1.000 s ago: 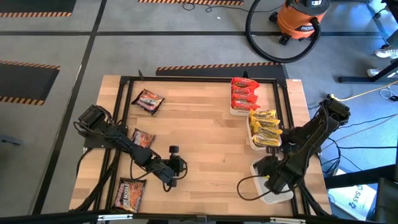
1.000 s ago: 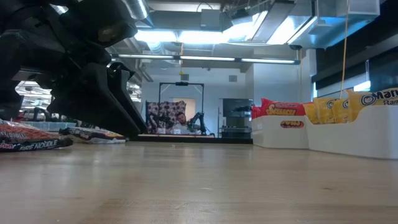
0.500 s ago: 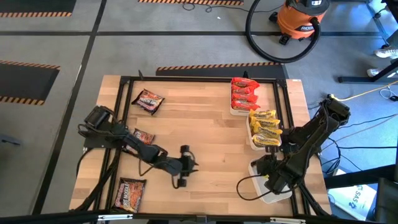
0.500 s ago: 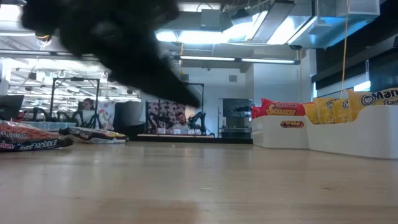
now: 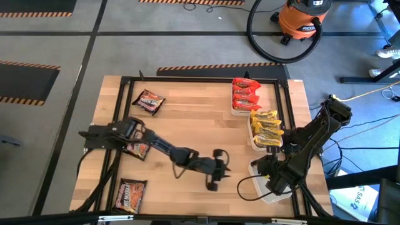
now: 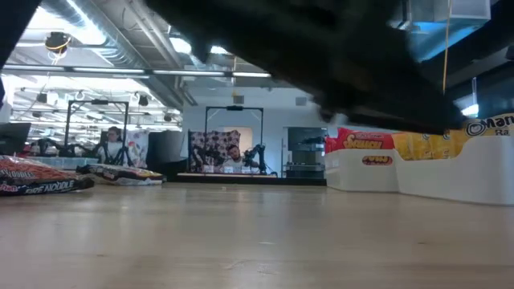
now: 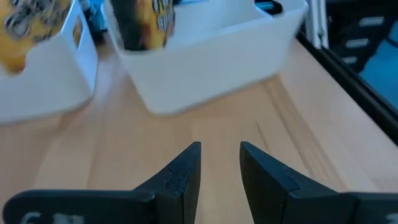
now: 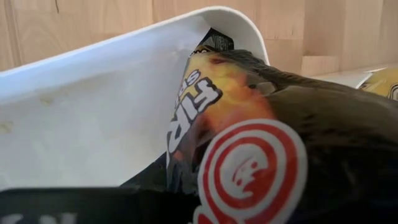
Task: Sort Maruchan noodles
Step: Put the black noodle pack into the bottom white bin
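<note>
The left gripper (image 5: 219, 169) reaches far across the table (image 5: 200, 119), near the front edge and close to the trays on the right side. Its two fingers (image 7: 186, 168) are a little apart and hold nothing.

The right gripper (image 5: 270, 181) is over the front white tray (image 5: 257, 167) at the table's front right corner. I think it is putting a dark brown packet (image 8: 261, 130) into that tray, because the packet fills its wrist view with the tray wall right behind. I cannot tell if its fingers are squeezing the packet or letting go.

Each tray holds one kind of noodles, so the kinds stay apart. The back tray (image 5: 235, 112) holds red packets (image 5: 245, 94). The middle tray (image 5: 255, 145) holds yellow packets (image 5: 267, 128).

Three dark brown packets lie loose on the left side of the table: one near the back edge (image 5: 149, 100), one under the left arm (image 5: 137, 149), and one at the front left corner (image 5: 130, 194). They probably belong in the front tray too.
</note>
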### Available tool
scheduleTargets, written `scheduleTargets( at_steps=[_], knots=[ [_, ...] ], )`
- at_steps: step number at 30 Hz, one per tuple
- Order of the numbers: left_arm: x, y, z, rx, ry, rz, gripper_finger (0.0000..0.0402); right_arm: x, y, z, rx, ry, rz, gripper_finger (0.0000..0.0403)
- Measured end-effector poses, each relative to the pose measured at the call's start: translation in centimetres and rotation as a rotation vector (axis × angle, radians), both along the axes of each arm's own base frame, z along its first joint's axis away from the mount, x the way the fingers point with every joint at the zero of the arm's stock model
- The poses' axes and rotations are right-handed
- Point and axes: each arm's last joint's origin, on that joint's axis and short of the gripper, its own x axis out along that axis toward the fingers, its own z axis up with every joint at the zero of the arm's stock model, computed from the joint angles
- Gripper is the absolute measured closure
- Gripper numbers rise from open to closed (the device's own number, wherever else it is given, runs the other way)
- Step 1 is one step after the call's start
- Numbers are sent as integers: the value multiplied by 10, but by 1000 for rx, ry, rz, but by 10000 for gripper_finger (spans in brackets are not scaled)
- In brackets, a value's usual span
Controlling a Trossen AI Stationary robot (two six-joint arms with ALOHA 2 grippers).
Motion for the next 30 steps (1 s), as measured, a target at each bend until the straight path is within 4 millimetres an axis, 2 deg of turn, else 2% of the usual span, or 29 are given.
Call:
scheduleTargets(
  at_steps=[7,11,15,22,30],
  knots=[
    [51,10,-8,-9,-71,5,297,1,0,0,-13,-18,0,272],
    [67,19,-8,-36,-97,-18,297,1,0,0,-12,-18,0,272],
    [72,33,-9,-20,-100,29,297,1,0,0,-12,-18,5,272],
    [79,70,-8,-15,-107,102,297,2,1,1,-13,-48,11,272],
    [81,79,-6,-71,-122,57,297,3,-1,1,-79,-59,109,272]
  ],
)
